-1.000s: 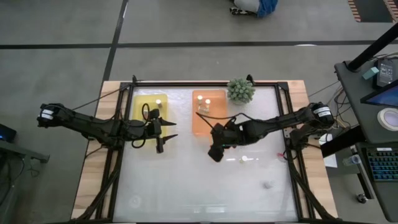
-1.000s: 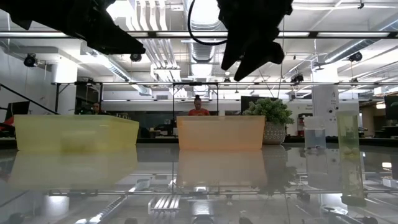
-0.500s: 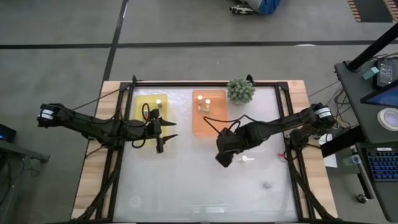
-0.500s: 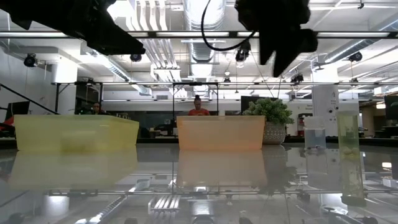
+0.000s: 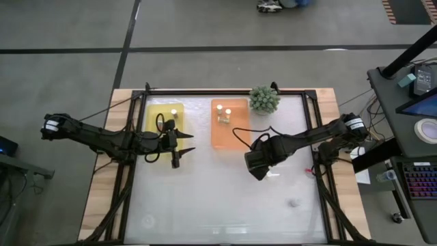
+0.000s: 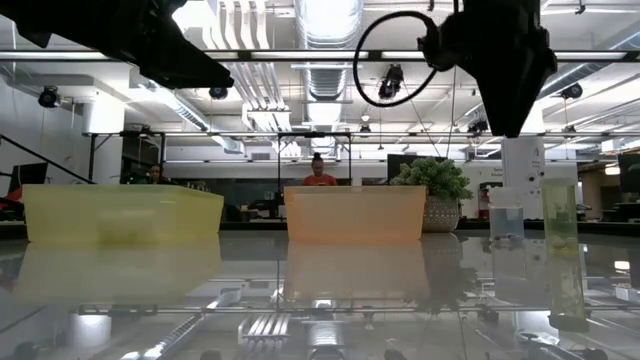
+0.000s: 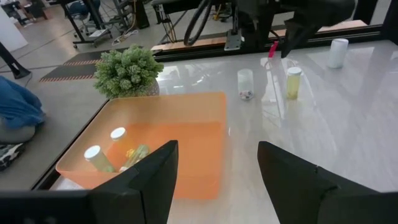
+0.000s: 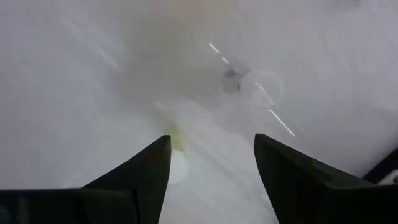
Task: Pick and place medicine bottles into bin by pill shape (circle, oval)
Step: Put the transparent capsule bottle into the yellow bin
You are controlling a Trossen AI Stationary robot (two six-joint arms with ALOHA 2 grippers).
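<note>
Right pincer (image 5: 258,171), released and empty, has moved right from the orange bin (image 5: 230,133) over counter bottles (image 7: 293,82); next pick pending.

2 dark arms are showing white bands near their bases, and a black cable (image 5: 240,134) is looping off the right one.

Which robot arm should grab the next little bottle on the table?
Probably the right. Its fingers are open and hang over the loose small bottles with white caps on the glossy white table. The left arm's fingers wait by the yellow plastic bin, farther from them.
</note>
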